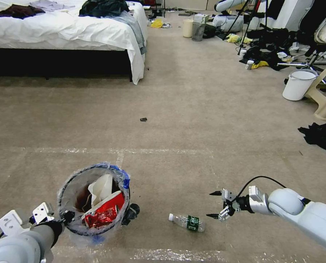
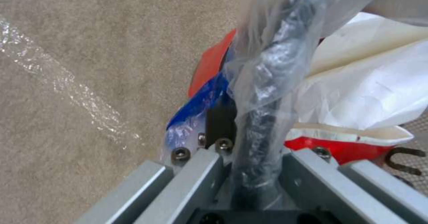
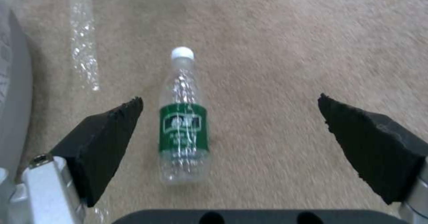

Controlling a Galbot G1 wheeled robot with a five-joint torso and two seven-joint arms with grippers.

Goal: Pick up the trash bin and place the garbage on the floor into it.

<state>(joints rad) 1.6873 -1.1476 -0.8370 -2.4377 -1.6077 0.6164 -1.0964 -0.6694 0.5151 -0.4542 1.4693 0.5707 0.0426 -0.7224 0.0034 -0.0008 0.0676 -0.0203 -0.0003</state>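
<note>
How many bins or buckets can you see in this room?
4. The lined trash bin sits near the robot, its rim held by the left gripper. A white bucket stands on the right. A cream bin and a grey bin stand far back. Clutter may hide others.

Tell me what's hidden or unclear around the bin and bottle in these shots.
- Bin bottom: head view, covered by the cup and paper.
- Small dark scrap: head view, too small to identify.
- Bottle label text: right wrist view, blurred.
- Left pincer tips: head view, behind bin rim.
</note>
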